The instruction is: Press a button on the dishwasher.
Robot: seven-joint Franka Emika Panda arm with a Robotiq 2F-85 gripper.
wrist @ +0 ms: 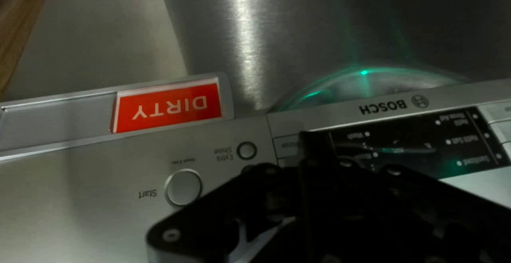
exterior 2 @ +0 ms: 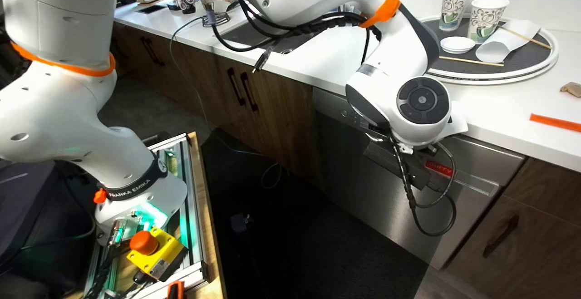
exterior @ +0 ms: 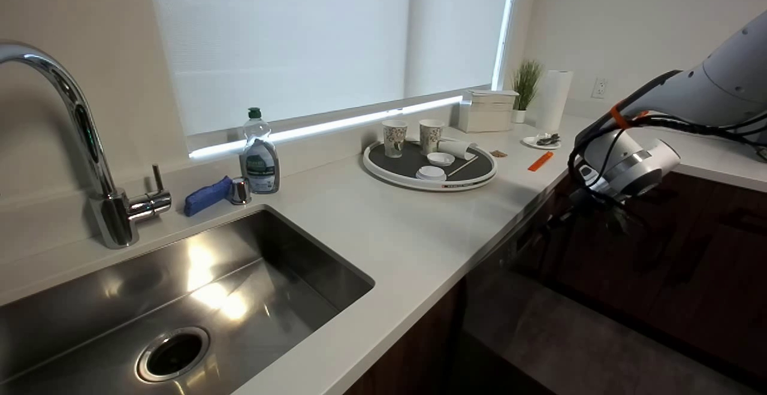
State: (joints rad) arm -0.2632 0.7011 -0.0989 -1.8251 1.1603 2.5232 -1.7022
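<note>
Your dishwasher (exterior 2: pixel 376 199) sits under the counter (exterior 2: pixel 499 108), its control panel (wrist: pixel 219 169) set along the top, presumably for easy reach. To the left in the wrist view is the red DIRTY sign (wrist: pixel 167 108) (it reads upside down from there), likely a reminder that a wash is due. Then comes the round Start button (wrist: pixel 183 187), then the smaller Extra Shine button (wrist: pixel 246 150). Next, your gripper (wrist: pixel 314 143): its jaws stand together with nothing visible between them, probably so you can poke with one narrow tip; whether it touches the control panel, you can't tell. The dark display (wrist: pixel 403 145), farther right, likely lets you confirm a press
</note>
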